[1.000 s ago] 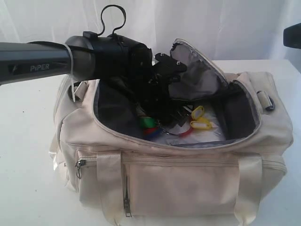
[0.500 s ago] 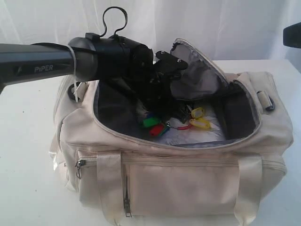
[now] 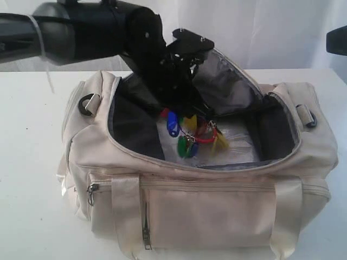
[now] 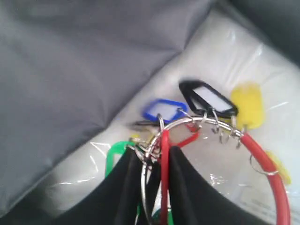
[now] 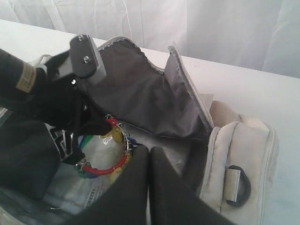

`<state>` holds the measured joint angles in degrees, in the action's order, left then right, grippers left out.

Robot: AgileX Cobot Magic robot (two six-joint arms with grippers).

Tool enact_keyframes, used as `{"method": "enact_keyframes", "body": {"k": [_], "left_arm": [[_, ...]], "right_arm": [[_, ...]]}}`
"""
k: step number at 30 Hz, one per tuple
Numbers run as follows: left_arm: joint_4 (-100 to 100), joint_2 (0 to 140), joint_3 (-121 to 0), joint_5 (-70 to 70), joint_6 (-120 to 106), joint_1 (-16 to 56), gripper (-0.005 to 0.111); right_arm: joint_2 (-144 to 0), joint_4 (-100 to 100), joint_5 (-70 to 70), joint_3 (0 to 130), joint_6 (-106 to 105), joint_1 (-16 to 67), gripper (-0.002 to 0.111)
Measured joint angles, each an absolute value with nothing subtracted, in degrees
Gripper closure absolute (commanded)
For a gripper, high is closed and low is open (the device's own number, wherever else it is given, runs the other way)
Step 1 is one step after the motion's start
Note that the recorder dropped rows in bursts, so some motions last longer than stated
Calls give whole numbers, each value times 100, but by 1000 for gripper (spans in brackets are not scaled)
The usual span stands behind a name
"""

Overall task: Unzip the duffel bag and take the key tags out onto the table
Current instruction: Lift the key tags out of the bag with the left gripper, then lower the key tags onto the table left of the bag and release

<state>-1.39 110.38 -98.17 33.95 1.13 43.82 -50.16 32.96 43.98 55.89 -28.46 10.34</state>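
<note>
The cream duffel bag (image 3: 217, 211) stands unzipped on the white table (image 3: 32, 135), its grey-lined flap (image 3: 227, 81) folded up. My left gripper (image 3: 181, 111) reaches into the opening from above and is shut on the ring of the key tags (image 3: 190, 135), which dangle just above the bag's floor. In the left wrist view the gripper (image 4: 154, 152) pinches the red and metal rings between its fingers, with blue (image 4: 161, 110), black, yellow and green tags hanging off. My right gripper (image 5: 149, 150) hovers shut and empty over the bag's right end (image 5: 243, 140), apart from the key tags (image 5: 110, 154).
Crinkled clear plastic over white paper (image 3: 238, 146) lines the bag's floor. A dark strap buckle (image 3: 308, 116) sits on the bag's right end. A white curtain hangs behind the table. A dark piece of the right arm (image 3: 337, 40) shows at the right edge.
My left gripper has closed on the key tags' ring and risen, lifting the bunch off the bag's floor. The right gripper has stayed put.
</note>
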Motion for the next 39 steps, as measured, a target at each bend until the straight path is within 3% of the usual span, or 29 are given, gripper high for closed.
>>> {"method": "enact_keyframes", "body": {"k": [13, 30, 39], "left_arm": [[-427, 10328, -9817, 3712, 61, 4243, 107], [-854, 8625, -9718, 4951, 100, 2809, 107], [-1091, 7852, -8710, 5397, 0, 1780, 107]], "right_arm": [[-5016, 3296, 4398, 5589, -2846, 1034, 108], [-5016, 3296, 4398, 5589, -2846, 1034, 108], [-5016, 3296, 4398, 5589, -2843, 1034, 108]]}}
